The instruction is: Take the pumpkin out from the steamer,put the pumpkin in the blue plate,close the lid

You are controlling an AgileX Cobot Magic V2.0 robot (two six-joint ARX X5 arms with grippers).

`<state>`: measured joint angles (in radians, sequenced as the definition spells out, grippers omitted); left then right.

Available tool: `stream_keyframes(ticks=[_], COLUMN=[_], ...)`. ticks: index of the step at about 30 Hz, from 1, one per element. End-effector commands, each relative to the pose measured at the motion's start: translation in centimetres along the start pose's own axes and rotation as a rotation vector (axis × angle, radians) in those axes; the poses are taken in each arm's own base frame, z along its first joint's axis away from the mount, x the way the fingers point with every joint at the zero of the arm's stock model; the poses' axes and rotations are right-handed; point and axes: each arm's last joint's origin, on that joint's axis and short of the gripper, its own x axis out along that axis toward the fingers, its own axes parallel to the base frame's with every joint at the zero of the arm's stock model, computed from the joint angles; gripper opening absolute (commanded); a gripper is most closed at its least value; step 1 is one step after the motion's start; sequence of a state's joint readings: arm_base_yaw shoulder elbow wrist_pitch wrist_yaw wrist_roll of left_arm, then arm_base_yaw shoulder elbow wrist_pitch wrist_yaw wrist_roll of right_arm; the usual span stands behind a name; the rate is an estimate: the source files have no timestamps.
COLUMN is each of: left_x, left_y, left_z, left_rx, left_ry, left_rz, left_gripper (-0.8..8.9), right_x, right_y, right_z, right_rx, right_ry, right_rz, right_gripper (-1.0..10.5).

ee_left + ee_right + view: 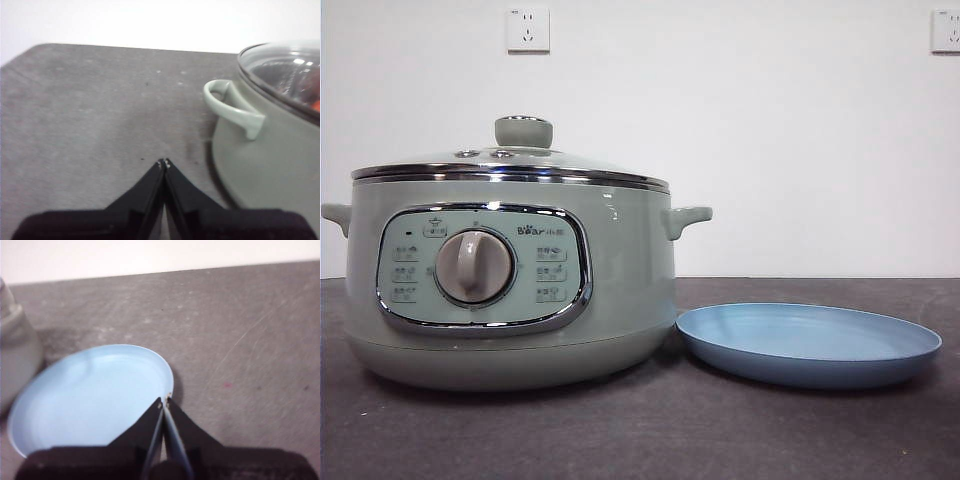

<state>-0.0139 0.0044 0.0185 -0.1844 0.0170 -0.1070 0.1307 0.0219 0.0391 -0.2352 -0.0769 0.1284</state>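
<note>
The left pincer (164, 162), pressed together, hovers beside the steamer (510, 280). Its glass lid (510, 160) looks heavy and slick; the knob (524, 131) is the sensible hold. The pumpkin (315, 102) shows orange beneath. The right pincer (165, 401), also pressed together, hangs above the blue plate (90, 395).

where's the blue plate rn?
The blue plate lies on the table to the right of the steamer in the front view, nearly touching its base; the right gripper hovers over its rim.
</note>
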Motion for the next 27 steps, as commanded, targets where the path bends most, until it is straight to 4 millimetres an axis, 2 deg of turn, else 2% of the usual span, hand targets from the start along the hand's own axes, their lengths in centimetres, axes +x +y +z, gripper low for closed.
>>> stream_keyframes(ticks=[1,3,5,14,18,23,27], left_x=[0.1,0.1,0.1,0.0,-0.5,-1.8,-2.3], left_y=[-0.1,-0.2,-0.4,-0.7,-0.8,-1.0,-1.2], left_z=[-0.5,-0.4,-0.4,-0.2,0.9,3.3,5.2], left_rx=[-0.184,-0.27,-0.299,-0.31,-0.339,-0.343,-0.341], left_ry=[0.022,0.032,0.043,0.057,0.044,0.049,0.068], left_rz=[-0.049,-0.099,-0.142,-0.24,-0.239,-0.211,-0.207], left_gripper=[-0.03,-0.04,-0.04,-0.07,-0.08,-0.08,-0.08], right_x=[0.1,0.1,0.1,0.0,-0.2,-1.1,-1.8], right_y=[0.0,0.0,0.0,0.1,0.3,0.6,0.9], right_z=[-0.3,-0.3,-0.3,-0.2,0.4,2.4,4.8], right_rx=[0.344,0.453,0.485,0.49,0.485,0.484,0.469], right_ry=[0.007,0.007,0.005,0.016,0.025,0.038,0.029], right_rz=[0.002,0.001,-0.003,0.034,0.056,0.046,0.05], right_gripper=[0.0,0.0,0.0,0.0,-0.1,-0.1,-0.1])
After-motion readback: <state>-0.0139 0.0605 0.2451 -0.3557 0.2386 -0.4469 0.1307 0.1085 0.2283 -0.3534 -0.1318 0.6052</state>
